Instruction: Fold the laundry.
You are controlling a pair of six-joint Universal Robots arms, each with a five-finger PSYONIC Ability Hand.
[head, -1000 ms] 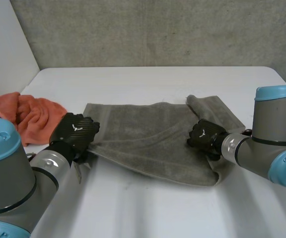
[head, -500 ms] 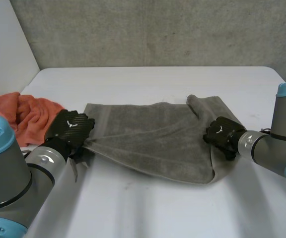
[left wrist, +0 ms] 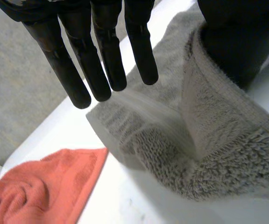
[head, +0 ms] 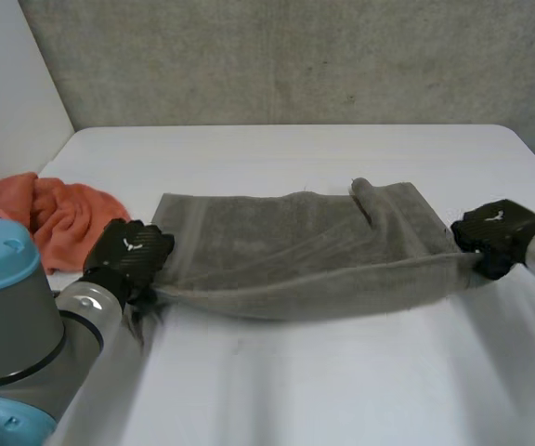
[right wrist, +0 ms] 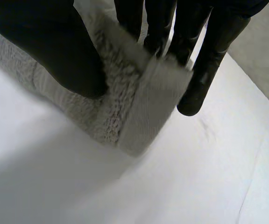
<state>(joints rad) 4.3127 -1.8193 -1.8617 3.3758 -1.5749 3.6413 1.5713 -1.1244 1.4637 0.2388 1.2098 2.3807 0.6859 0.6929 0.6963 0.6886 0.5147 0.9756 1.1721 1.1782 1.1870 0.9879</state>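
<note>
The grey towel (head: pixel 295 260) lies across the middle of the white worktop (head: pixel 286 381), pulled into a long band between the two hands, its near edge drawn taut. Its far right corner is doubled over in a small hump, and what lies under that flap cannot be seen.

The left hand (head: pixel 133 251) is at the towel's left end. In its wrist view the fingers (left wrist: pixel 102 60) reach out straight above the towel's corner, while the thumb (left wrist: pixel 232 42) presses down into a bunched fold of terry. The fold runs in under the thumb, so the place where the cloth is pinched is hidden.

The right hand (head: pixel 493 229) is at the towel's right end, and most of its arm is cut off by the edge of the head view. In its wrist view the thumb (right wrist: pixel 55 46) bears on one side of the hemmed corner (right wrist: pixel 144 107) and the fingers (right wrist: pixel 209 70) close against the other, so the corner is clamped between them.

An orange towel (head: pixel 58 218) lies crumpled at the worktop's left edge, partly hidden behind the left arm (head: pixel 17 316) and apart from the grey one.

Each hand has a small white mark on its back, too small to read. No writing shows on either towel.
</note>
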